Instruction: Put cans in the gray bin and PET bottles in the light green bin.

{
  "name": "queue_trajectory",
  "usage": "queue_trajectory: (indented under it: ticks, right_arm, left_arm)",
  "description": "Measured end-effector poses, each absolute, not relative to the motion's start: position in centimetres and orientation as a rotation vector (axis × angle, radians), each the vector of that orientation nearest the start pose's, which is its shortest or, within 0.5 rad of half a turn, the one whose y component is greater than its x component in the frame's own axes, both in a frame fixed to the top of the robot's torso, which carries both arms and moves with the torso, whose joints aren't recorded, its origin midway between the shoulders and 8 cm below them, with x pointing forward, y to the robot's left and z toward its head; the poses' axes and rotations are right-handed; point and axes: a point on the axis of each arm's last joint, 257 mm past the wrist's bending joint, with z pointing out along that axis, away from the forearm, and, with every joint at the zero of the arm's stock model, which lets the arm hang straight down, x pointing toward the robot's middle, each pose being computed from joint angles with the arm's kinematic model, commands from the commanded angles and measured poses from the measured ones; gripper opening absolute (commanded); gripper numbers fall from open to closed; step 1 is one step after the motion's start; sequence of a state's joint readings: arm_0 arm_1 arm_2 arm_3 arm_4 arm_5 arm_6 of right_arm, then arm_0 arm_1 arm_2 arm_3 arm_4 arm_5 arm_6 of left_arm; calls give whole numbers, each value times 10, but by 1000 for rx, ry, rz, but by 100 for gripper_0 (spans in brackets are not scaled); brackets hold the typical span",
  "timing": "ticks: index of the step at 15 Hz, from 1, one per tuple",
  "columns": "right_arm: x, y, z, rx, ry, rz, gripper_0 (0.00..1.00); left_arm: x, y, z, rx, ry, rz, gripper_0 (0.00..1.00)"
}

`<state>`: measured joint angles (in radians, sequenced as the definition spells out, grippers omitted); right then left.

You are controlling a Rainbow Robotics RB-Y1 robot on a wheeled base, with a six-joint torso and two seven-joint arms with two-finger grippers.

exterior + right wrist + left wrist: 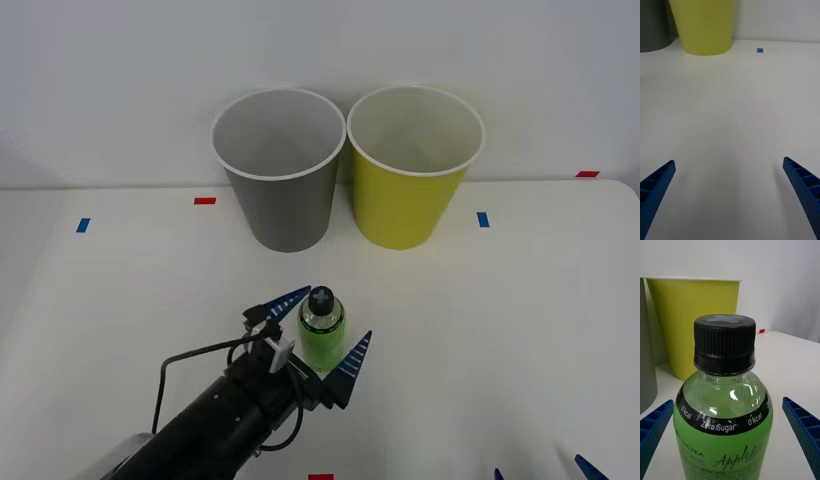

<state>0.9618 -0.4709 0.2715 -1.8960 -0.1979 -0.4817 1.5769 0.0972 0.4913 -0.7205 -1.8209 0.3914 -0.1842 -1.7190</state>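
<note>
We reach our left gripper [318, 340] forward, its blue fingers [801, 435] spread wide either side of the PET bottle [322, 335], not touching it. Our right gripper [730, 195] waits well right of that bottle, fingers apart.

Black left arm [215, 420], looped black cable [185, 362], left gripper [322, 334], ribbed blue fingers [350, 362]

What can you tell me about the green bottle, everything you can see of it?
The green bottle is small, clear plastic, with a bright green label, a black band reading "Zero Sugar" and "0 kcal", and a ribbed black cap. It stands upright on the white table, capped, in front of the gray bin and light green bin. The left hand brackets it with open fingers, not visibly touching.
</note>
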Motion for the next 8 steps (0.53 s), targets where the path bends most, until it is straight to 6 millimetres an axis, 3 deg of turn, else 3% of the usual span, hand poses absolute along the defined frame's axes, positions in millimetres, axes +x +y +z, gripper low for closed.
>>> queue_trajectory:
  ticks: [8]
  right_arm:
    - [216, -267, -329, -144, 1791, 55, 100]
  left_arm:
    - [387, 4, -234, 592, 1459, -520, 100]
